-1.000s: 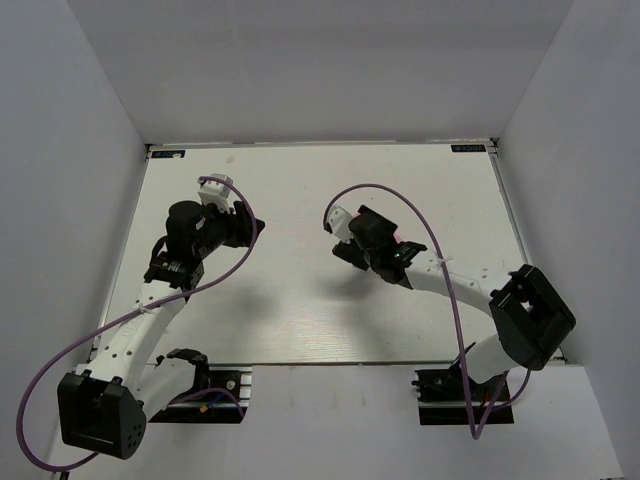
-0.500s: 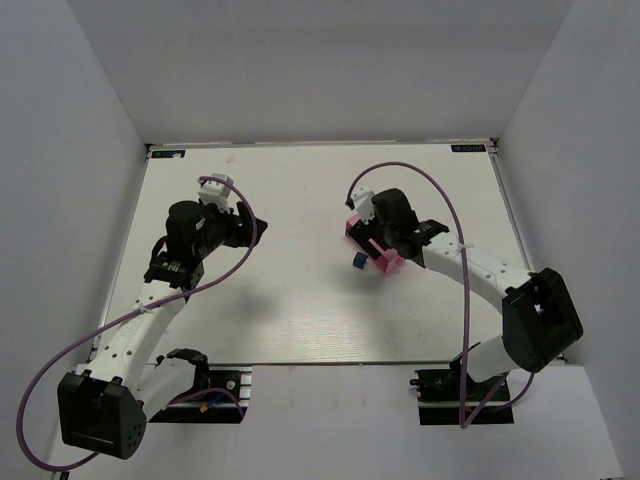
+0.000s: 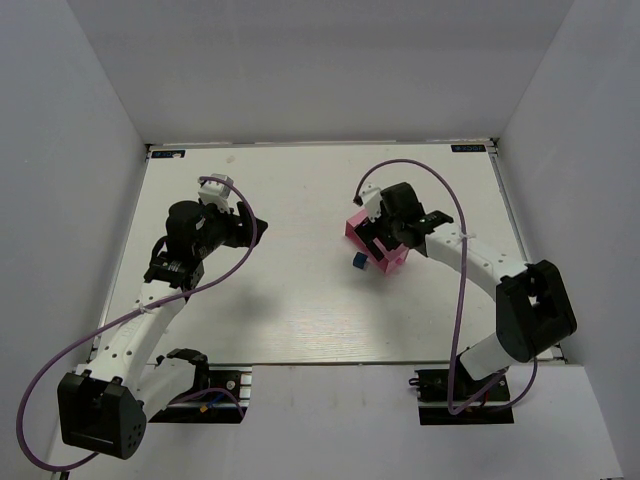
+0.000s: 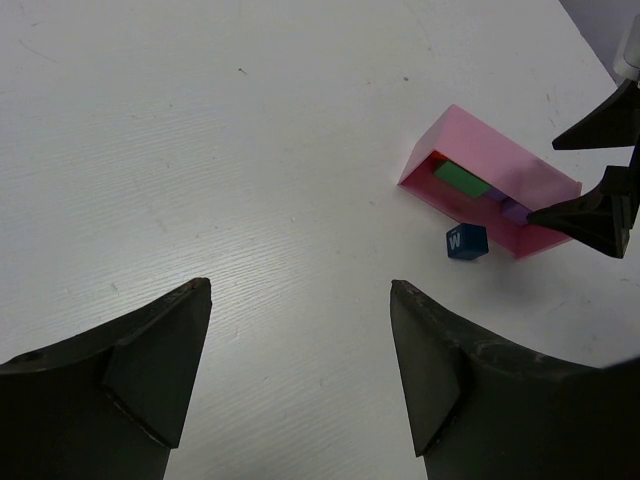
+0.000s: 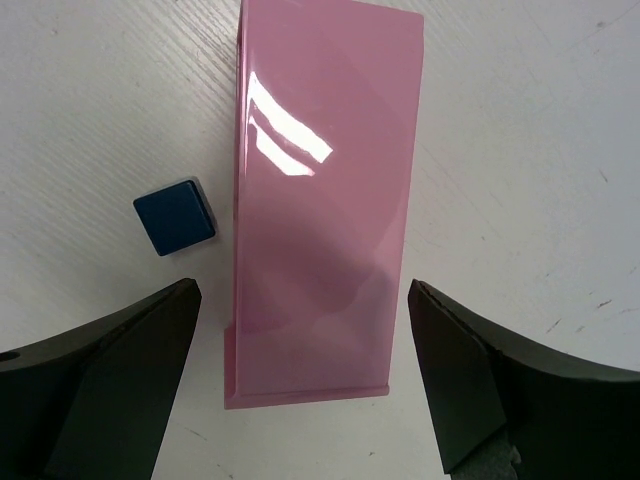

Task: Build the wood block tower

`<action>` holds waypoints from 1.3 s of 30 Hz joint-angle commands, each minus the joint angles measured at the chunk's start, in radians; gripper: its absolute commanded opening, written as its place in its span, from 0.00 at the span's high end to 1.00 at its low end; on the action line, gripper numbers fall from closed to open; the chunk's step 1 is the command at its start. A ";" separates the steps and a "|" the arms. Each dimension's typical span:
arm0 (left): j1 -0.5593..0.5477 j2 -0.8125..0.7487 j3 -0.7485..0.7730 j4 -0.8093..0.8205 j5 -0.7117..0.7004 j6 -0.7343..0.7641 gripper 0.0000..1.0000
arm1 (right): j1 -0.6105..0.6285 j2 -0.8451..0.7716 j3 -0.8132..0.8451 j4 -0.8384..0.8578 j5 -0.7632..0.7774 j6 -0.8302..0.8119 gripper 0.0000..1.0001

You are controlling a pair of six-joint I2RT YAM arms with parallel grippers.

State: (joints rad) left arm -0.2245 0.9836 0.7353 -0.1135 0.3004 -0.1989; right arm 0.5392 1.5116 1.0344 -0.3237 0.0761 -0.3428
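A pink rectangular box (image 3: 393, 261) lies on its side on the white table. In the left wrist view the pink box (image 4: 498, 165) shows a green cube (image 4: 462, 179) and a purple cube (image 4: 515, 212) inside. A blue cube (image 3: 357, 261) lies loose just outside the box's opening; it also shows in the left wrist view (image 4: 466, 241) and the right wrist view (image 5: 175, 216). My right gripper (image 3: 383, 238) is open above the box (image 5: 320, 200), one finger on either side of its near end, not touching. My left gripper (image 3: 258, 226) is open and empty, well left of the box.
The table (image 3: 290, 300) is walled by white panels at the back and both sides. Purple cables loop over both arms. The right gripper's fingers (image 4: 600, 205) show at the right edge of the left wrist view.
My right arm has swung back and to the right, uncovering the pink box and the blue cube. It now hovers over the box with jaws open. The left arm has not moved.
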 commanded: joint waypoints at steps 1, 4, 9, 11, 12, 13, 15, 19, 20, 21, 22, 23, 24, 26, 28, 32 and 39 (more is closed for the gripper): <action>0.004 -0.017 0.035 -0.005 0.013 0.006 0.18 | -0.022 0.013 0.049 -0.020 -0.049 0.010 0.10; 0.004 -0.017 0.035 -0.005 0.013 0.006 0.18 | -0.033 0.036 0.052 -0.023 -0.053 0.007 0.10; 0.004 -0.017 0.035 -0.005 0.013 0.006 0.18 | -0.047 0.058 0.061 -0.021 -0.056 0.010 0.10; 0.004 -0.017 0.035 -0.005 0.013 0.006 0.18 | -0.053 0.067 0.062 -0.025 -0.056 0.011 0.10; 0.004 -0.017 0.035 -0.005 0.013 0.006 0.18 | -0.054 0.071 0.064 -0.021 -0.055 0.010 0.10; 0.004 -0.017 0.035 -0.005 0.013 0.006 0.18 | -0.054 0.075 0.064 -0.021 -0.056 0.010 0.10; 0.004 -0.017 0.035 -0.005 0.013 0.006 0.18 | -0.059 0.081 0.070 -0.020 -0.055 0.010 0.10; 0.004 -0.017 0.035 -0.005 0.013 0.006 0.18 | -0.065 0.096 0.076 -0.021 -0.053 0.010 0.10; 0.004 -0.017 0.035 -0.005 0.013 0.006 0.18 | -0.068 0.099 0.076 -0.023 -0.055 0.011 0.10; 0.004 -0.017 0.035 -0.005 0.013 0.006 0.18 | -0.071 0.099 0.078 -0.021 -0.061 0.010 0.10; 0.004 -0.017 0.035 -0.005 0.013 0.006 0.18 | -0.073 0.105 0.076 -0.025 -0.062 0.010 0.10; 0.004 -0.017 0.035 -0.005 0.013 0.006 0.18 | -0.076 0.111 0.078 -0.025 -0.067 0.010 0.10; 0.004 -0.017 0.035 -0.005 0.013 0.006 0.18 | -0.077 0.111 0.081 -0.025 -0.067 0.010 0.10; 0.004 -0.017 0.035 -0.005 0.013 0.006 0.18 | -0.082 0.122 0.090 -0.031 -0.067 0.011 0.10; 0.004 -0.017 0.035 -0.005 0.013 0.006 0.18 | -0.085 0.130 0.093 -0.037 -0.105 0.011 0.10; 0.004 -0.017 0.035 -0.005 0.013 0.006 0.18 | -0.096 0.136 0.096 -0.049 -0.124 0.011 0.10; 0.004 -0.017 0.044 -0.005 0.013 0.006 0.17 | -0.100 0.150 0.121 -0.064 -0.159 0.008 0.10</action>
State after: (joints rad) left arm -0.2245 0.9836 0.7357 -0.1139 0.3008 -0.1989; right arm 0.4461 1.6451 1.0912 -0.3729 -0.0418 -0.3431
